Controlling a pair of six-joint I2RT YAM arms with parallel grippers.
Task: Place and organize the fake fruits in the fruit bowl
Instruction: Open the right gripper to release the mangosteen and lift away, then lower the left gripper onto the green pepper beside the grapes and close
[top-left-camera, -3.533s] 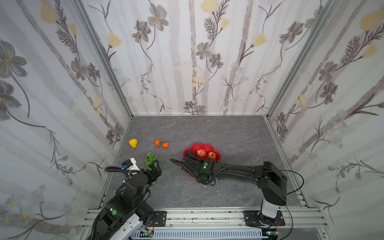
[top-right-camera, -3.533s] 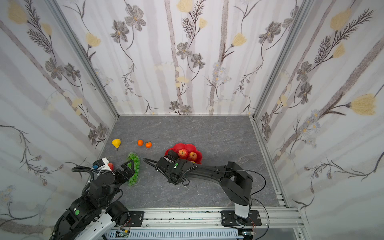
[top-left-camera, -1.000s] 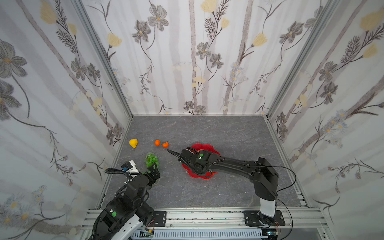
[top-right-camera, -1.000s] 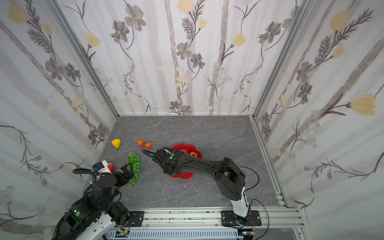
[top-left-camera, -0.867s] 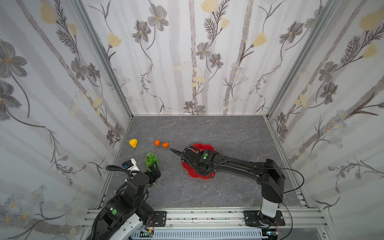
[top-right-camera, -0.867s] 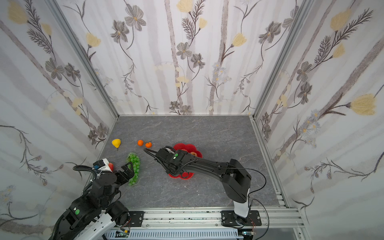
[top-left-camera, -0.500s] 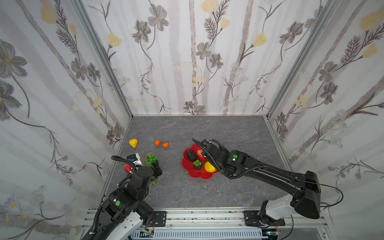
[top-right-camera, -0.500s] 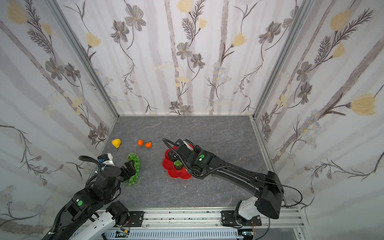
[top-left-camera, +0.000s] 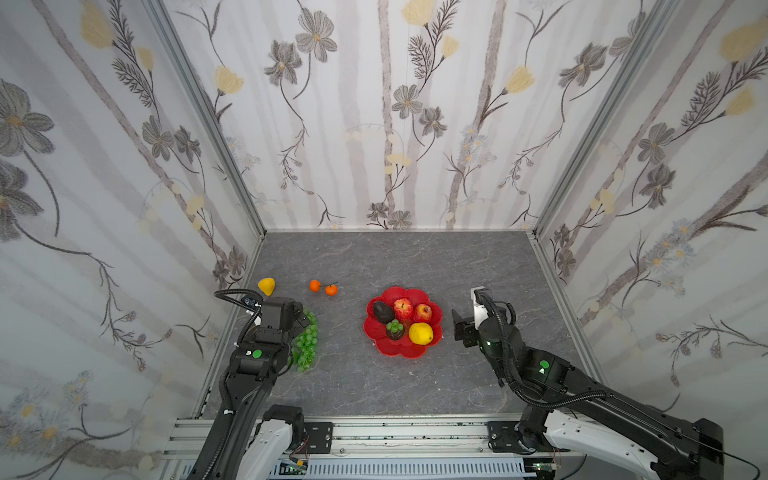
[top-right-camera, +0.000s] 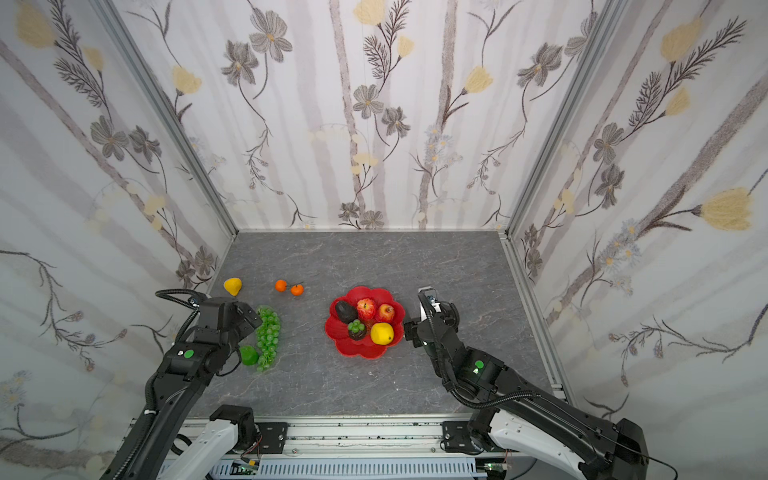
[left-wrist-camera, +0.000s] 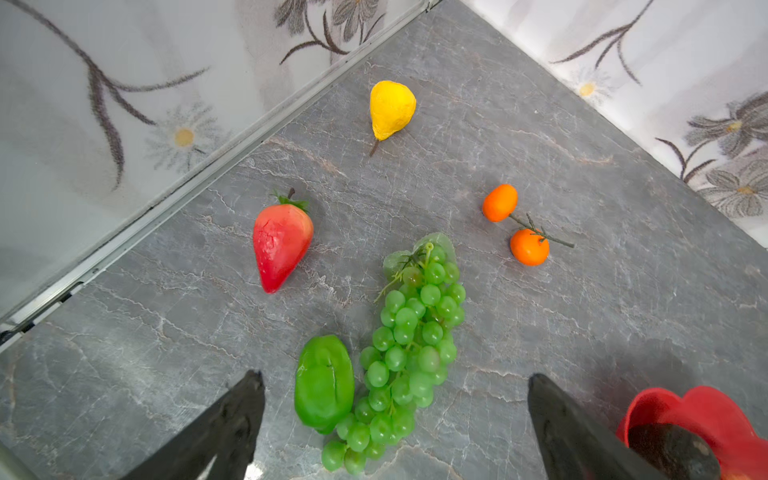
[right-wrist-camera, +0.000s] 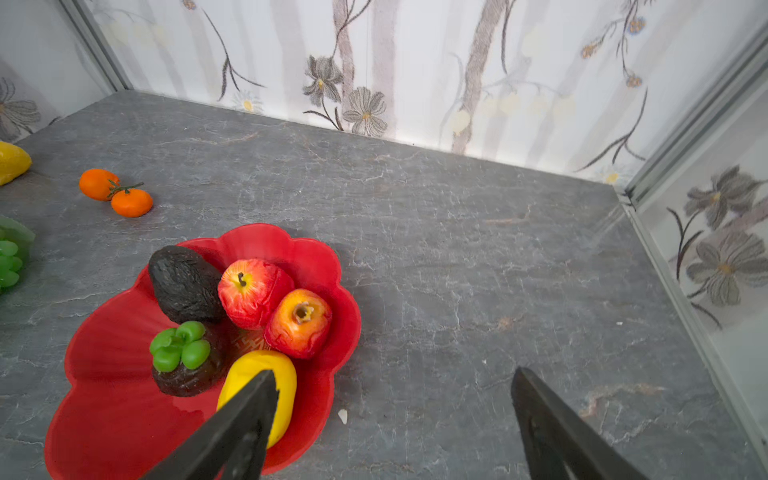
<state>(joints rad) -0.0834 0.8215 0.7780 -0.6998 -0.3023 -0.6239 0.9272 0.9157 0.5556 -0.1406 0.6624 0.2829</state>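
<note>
Noted left gripper (left-wrist-camera: 395, 376) over the left side of the table (top-left-camera: 374, 257), jaws spread wide, nothing held. Found grape bunch (top-right-camera: 269, 336) lying on the table under and ahead of the jaws in the left wrist view. Long axis runs away from them, stem end farthest, so a closing would cross the narrow width. Noted green bell pepper (left-wrist-camera: 324, 382) touching one flank of the bunch, inside the span of the jaws: risk of pinching both. Located fruit bowl (top-left-camera: 399, 352) well apart, toward mid-table, five fruits inside. Saw right gripper (right-wrist-camera: 392, 376) just beside the bowl on the side away from the grapes, jaws parted, empty. Judged left gripper the nearer for the bunch.
</note>
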